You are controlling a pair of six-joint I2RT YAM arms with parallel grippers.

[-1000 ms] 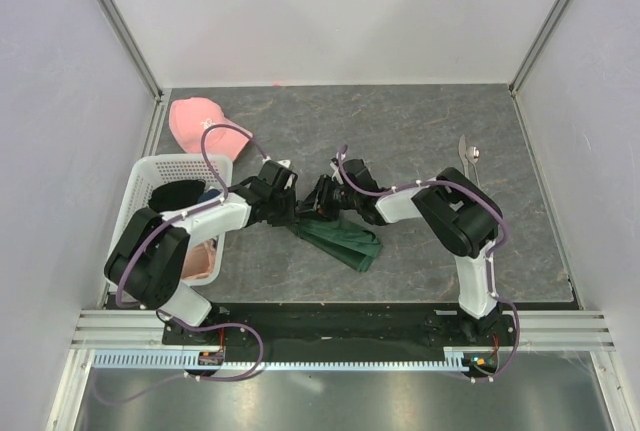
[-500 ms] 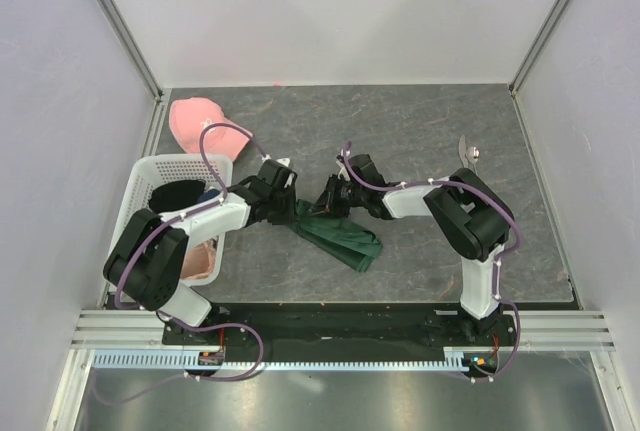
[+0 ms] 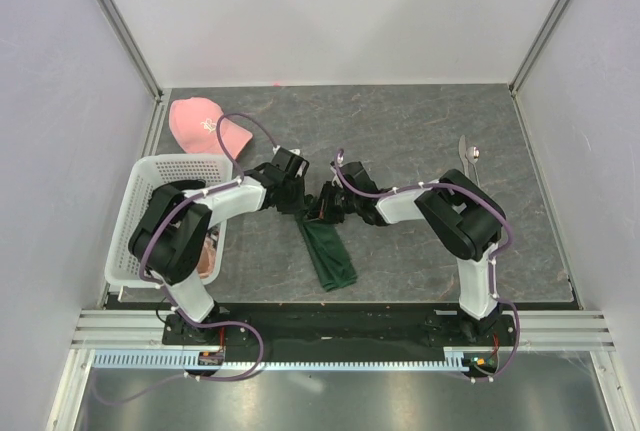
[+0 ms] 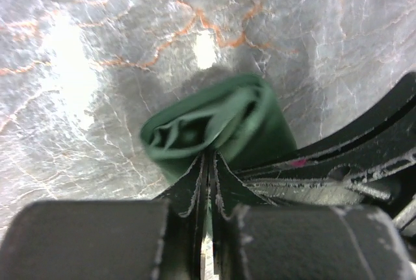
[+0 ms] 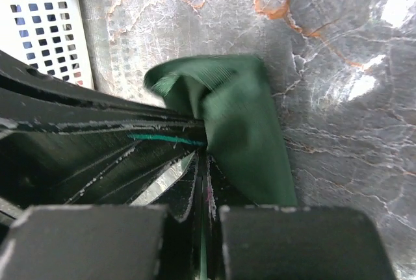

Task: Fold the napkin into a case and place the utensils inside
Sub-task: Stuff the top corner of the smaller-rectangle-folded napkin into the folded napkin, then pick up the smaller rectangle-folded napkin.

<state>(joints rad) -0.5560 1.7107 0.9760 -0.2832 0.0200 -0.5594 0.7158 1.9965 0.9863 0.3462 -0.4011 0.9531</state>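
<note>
Counts: 1 napkin (image 3: 329, 256), 2 utensils (image 3: 464, 158), 1 pink cap (image 3: 203, 122), 1 white basket (image 3: 150, 176).

Napkin is a narrow folded strip mid-table. Its near end lies flat and its far end sits at both grippers.

Left gripper (image 3: 299, 205) is clamped on the napkin, fingers together on the cloth. Right gripper (image 3: 321, 209) pinches the same end from the opposite side, also closed on cloth.

Utensils lie side by side at far right, well apart from the napkin.

Table (image 3: 420, 121) is grey with a veined, stone-like pattern. White walls (image 3: 330, 11) on three sides, metal posts in the back corners.

Only the top view shows the utensils and cap. Only the wrist views show the bunched, layered folds at the pinched end. Right wrist also catches the basket grid.
</note>
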